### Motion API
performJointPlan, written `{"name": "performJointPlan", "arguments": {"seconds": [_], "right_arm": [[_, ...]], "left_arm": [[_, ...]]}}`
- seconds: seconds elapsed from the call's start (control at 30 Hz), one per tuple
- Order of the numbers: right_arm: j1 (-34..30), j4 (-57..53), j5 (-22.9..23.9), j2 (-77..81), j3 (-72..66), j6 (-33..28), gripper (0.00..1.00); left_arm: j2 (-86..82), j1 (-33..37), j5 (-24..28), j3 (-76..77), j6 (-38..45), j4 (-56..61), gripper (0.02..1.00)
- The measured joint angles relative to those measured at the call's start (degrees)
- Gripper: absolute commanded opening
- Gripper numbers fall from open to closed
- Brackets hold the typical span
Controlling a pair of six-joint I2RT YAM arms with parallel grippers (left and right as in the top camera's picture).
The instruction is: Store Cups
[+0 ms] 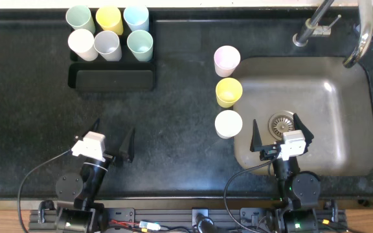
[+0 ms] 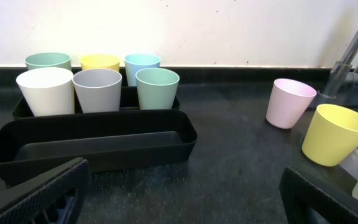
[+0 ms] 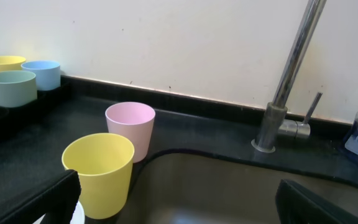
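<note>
Cups line the bench (image 1: 173,129) at the sink (image 1: 332,90) lip, pink cup (image 1: 226,60), yellow cup (image 1: 228,91), white cup (image 1: 228,123), well apart from the tray (image 1: 111,79), left gripper (image 1: 114,137) and right gripper (image 1: 278,129) both spread empty, so a glancing pinch could tip 1 into the basin.

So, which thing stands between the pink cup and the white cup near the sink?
The yellow cup, standing upright; the top view shows it in line with them.

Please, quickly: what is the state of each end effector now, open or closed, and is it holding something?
Left end effector: open, holding nothing.
Right end effector: open, holding nothing.
</note>
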Motion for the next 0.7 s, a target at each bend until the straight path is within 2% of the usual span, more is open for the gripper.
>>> {"name": "performJointPlan", "arguments": {"seconds": [0.13,0.27,0.7], "right_arm": [[0.00,0.02,0.02,0.00,0.00,0.00,0.996],[-0.02,0.02,0.00,0.00,0.00,0.00,0.998],[0.00,0.02,0.00,0.00,0.00,0.00,0.996]], "left_arm": [[-0.02,4.15,-4.57,0.04,1.73,-0.50,1.000],[-0.02,4.33,-6.80,0.04,2.78,-0.70,1.000],[-0.02,3.32,-8.09,0.04,3.02,-0.87,1.000]]}}
